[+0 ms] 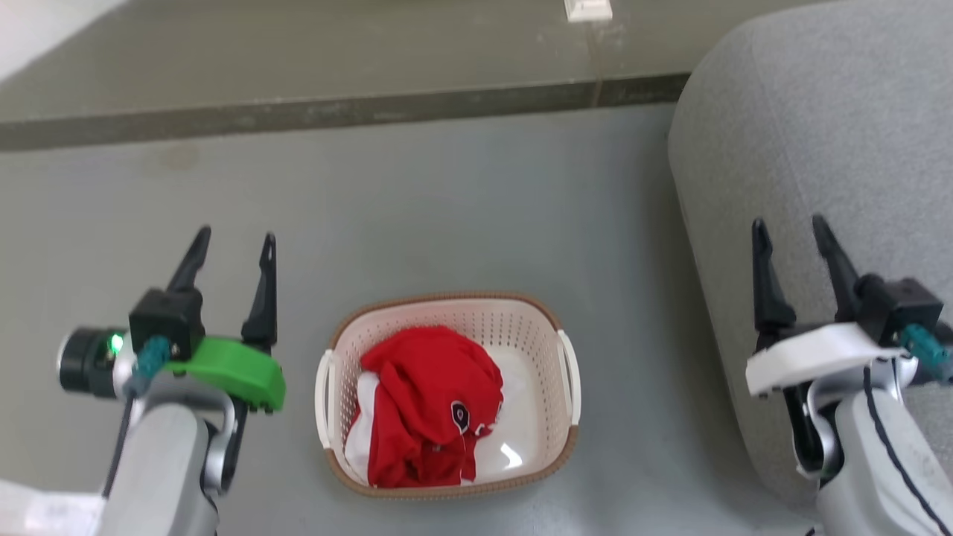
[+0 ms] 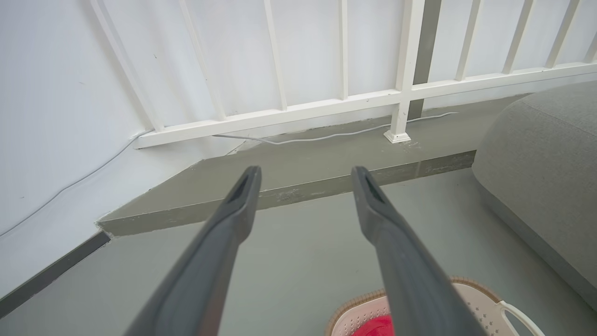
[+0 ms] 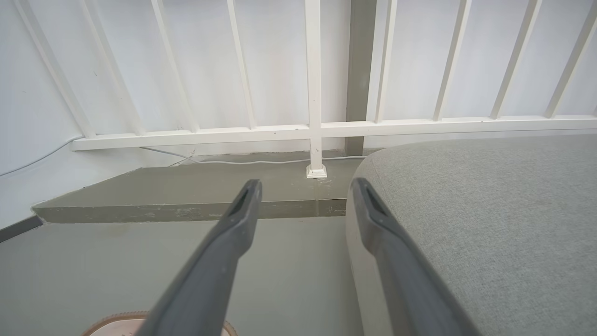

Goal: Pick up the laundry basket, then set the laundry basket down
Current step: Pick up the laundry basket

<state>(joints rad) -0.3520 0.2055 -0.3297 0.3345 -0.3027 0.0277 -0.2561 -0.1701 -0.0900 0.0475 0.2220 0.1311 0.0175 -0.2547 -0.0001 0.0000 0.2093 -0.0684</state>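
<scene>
The laundry basket (image 1: 551,327) stands on the grey floor in the lower middle of the head view, cream with a brown rim and white side handles. A red garment (image 1: 428,402) lies in it over something white. My left gripper (image 1: 234,246) hovers open to the basket's left, holding nothing. My right gripper (image 1: 793,231) is open to the right, over the grey cushion, well apart from the basket. The left wrist view catches the basket's rim (image 2: 475,289) at the bottom, behind my left gripper (image 2: 305,175). In the right wrist view my right gripper (image 3: 305,186) is open and the basket's rim (image 3: 112,319) peeks in.
A large grey upholstered cushion (image 1: 819,149) fills the right side. A raised concrete step (image 1: 335,112) crosses the far floor, with a white railing (image 2: 401,93) and a white cable (image 2: 326,136) along the wall behind it.
</scene>
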